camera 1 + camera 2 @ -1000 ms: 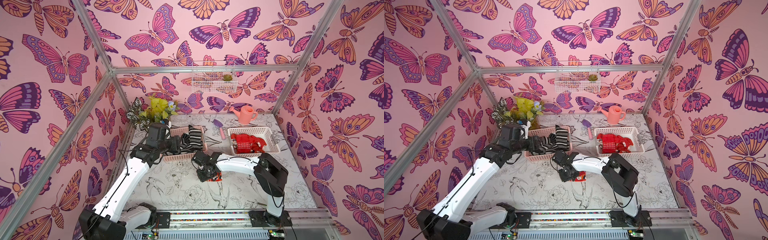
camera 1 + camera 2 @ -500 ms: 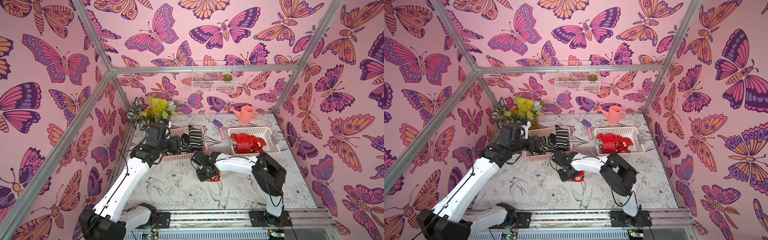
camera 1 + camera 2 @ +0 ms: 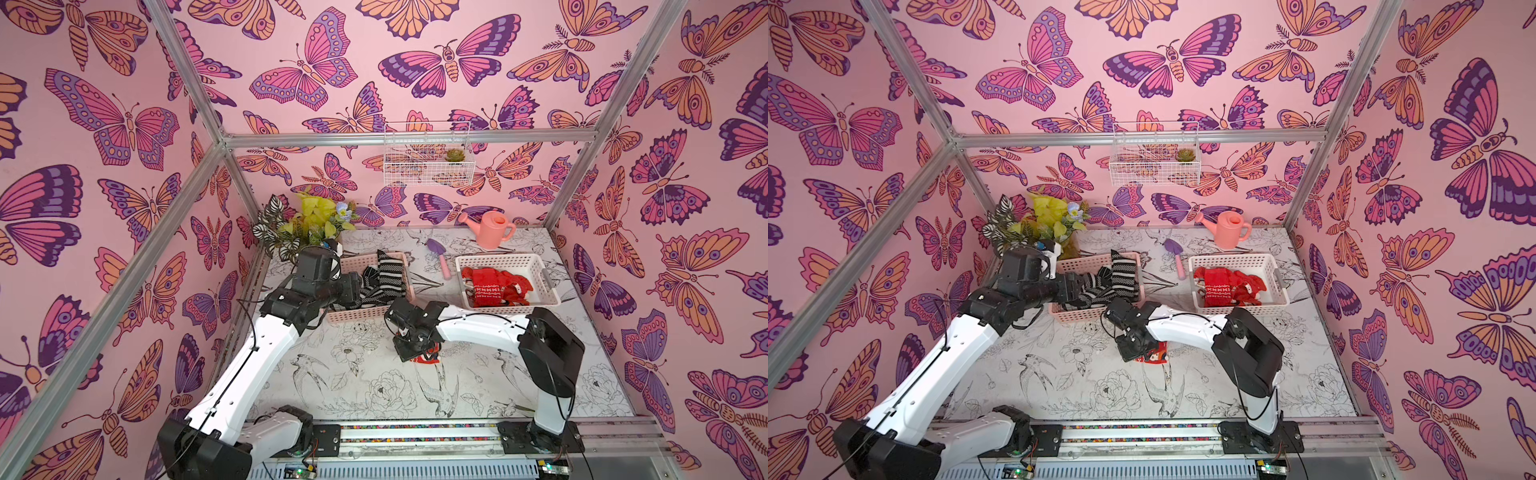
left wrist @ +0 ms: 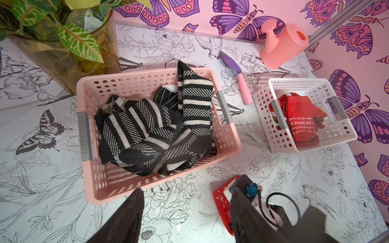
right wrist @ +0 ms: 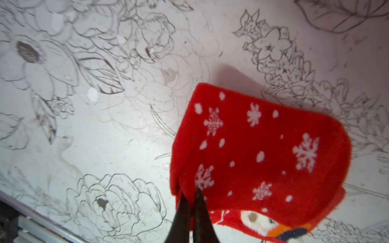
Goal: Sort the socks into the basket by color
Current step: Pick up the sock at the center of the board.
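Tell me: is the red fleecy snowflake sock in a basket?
Out: the red snowflake sock lies on the table, pinched by the shut right gripper.

red sock: in both top views mostly hidden under the right arm; in the right wrist view its lower end runs off the edge and its figure is blurred.
left gripper: tips lost against the dark striped socks in both top views.
striped socks, red pile: overlapping, count unclear.
succulent: too small for detail.
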